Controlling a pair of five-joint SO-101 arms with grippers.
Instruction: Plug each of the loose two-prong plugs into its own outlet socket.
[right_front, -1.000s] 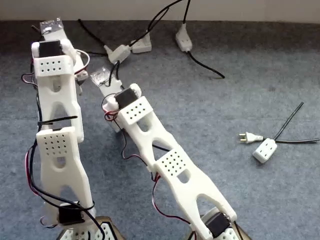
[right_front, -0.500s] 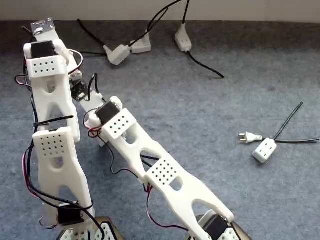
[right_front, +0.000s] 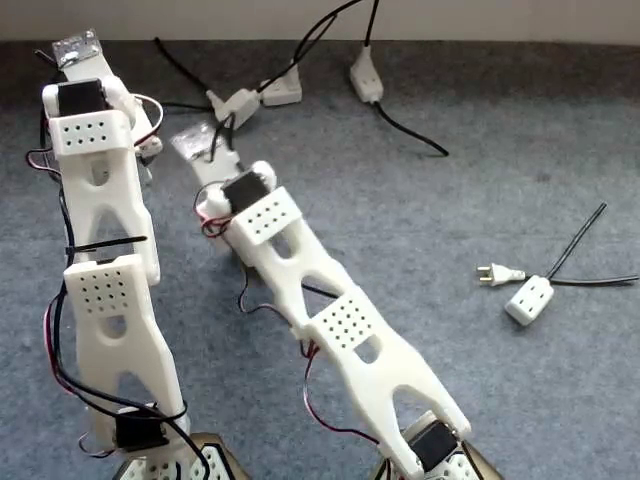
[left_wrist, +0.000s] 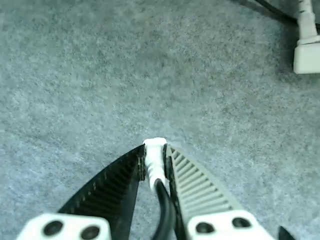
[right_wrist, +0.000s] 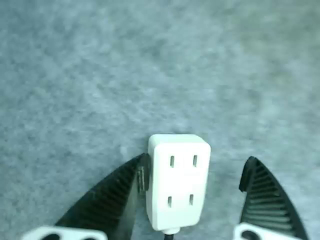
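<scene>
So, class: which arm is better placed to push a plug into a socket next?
Left, probably. The left gripper is shut on a white plug; the right gripper stands open around an outlet block, holding no plug.

Indoor rm w/ grey carpet (right_front: 430, 240)

The white plug (left_wrist: 155, 162) in the left hand (left_wrist: 155, 150) hides its own prongs, and its black cord (left_wrist: 162, 210) is cut off by the edge behind the plug.
</scene>
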